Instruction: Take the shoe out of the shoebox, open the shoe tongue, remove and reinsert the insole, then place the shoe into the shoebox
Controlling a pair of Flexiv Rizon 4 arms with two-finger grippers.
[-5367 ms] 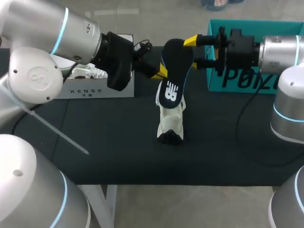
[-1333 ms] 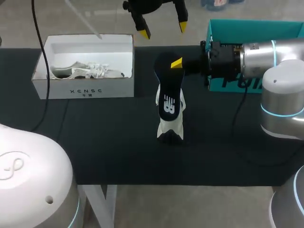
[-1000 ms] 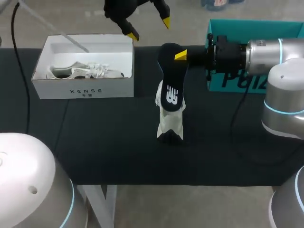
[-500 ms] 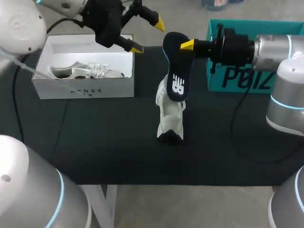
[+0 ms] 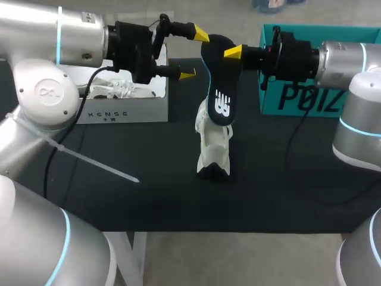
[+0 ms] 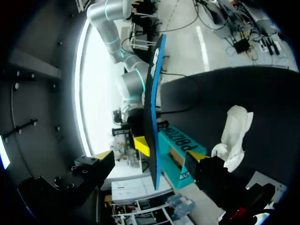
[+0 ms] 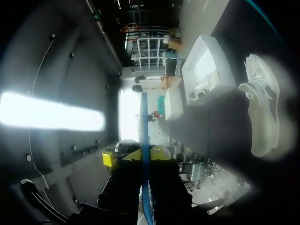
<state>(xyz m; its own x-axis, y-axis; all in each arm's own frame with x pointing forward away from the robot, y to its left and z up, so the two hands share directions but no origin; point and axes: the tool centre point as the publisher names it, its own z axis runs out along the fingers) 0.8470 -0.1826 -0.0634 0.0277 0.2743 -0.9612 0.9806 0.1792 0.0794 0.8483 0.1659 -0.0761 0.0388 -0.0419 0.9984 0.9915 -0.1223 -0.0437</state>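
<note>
Head view gives us the dark insole (image 5: 221, 77) held upright, its lower end hiding the mouth of the white shoe (image 5: 213, 146) at mid-table. Our right gripper (image 5: 233, 52) pinches the insole's far end, though only one yellow tip shows. Our left gripper (image 5: 194, 55) sits just left of that end with its fingers spread, and we cannot tell whether they touch it. The left arm covers part of the white shoebox (image 5: 128, 110).

Table (image 5: 149, 190): shoe (image 5: 214, 149), white shoebox (image 5: 119, 113), teal box (image 5: 297, 98)
</note>
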